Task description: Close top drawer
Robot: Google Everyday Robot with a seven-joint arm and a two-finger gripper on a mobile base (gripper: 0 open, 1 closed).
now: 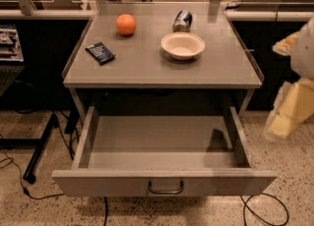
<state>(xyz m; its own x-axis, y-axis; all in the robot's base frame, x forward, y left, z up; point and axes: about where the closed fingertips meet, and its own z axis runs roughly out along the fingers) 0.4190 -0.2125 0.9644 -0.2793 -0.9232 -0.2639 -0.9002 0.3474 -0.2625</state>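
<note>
The top drawer (162,181) is a wide grey shallow tray, pulled fully out of the grey table (147,70) toward me. Its inside is bare. A small dark metal loop handle (166,187) sits at the centre of its front panel. My gripper (289,112) is a cream-coloured, blurred shape at the right edge of the camera view. It hangs to the right of the drawer's right side, level with the drawer's back half, and is apart from the drawer.
On the table top lie an orange (126,24), a dark snack packet (100,53), a white bowl (182,45) and a can on its side (182,20). Cables (265,210) run across the speckled floor. A black stand leg (39,146) stands at left.
</note>
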